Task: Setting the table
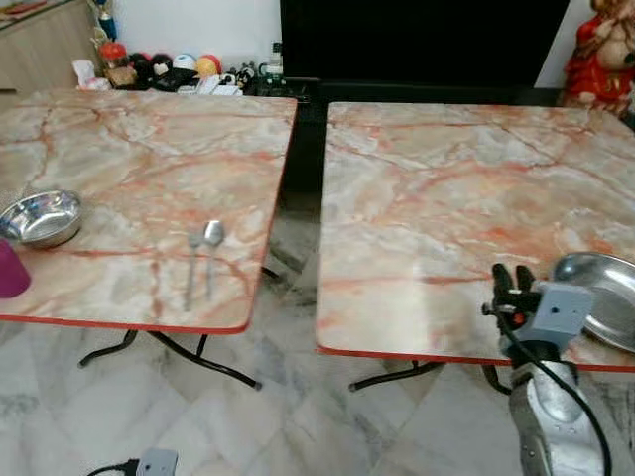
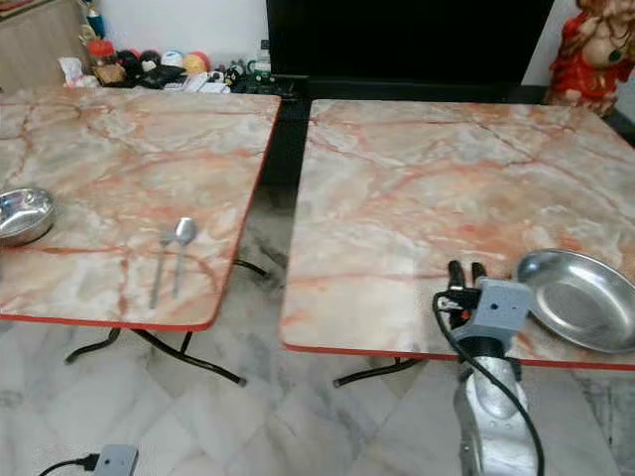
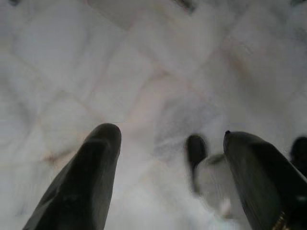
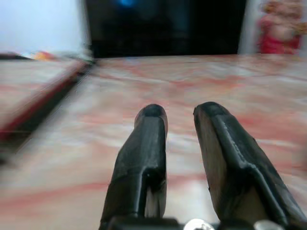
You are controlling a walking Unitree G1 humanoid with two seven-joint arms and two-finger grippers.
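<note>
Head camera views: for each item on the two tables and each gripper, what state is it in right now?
Steel bowl: upright, on the left table.
Spoon: flat, bowl end away from the robot.
Fork: flat beside the spoon.
Purple cup: at the table's near edge, cut off by the frame.
Steel plate: flat on the right table.
Right gripper: open, empty, beside the plate.
Left gripper: open, empty, over the floor.

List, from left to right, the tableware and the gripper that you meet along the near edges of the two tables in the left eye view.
Purple cup → steel bowl → fork → spoon → right gripper → steel plate.
</note>
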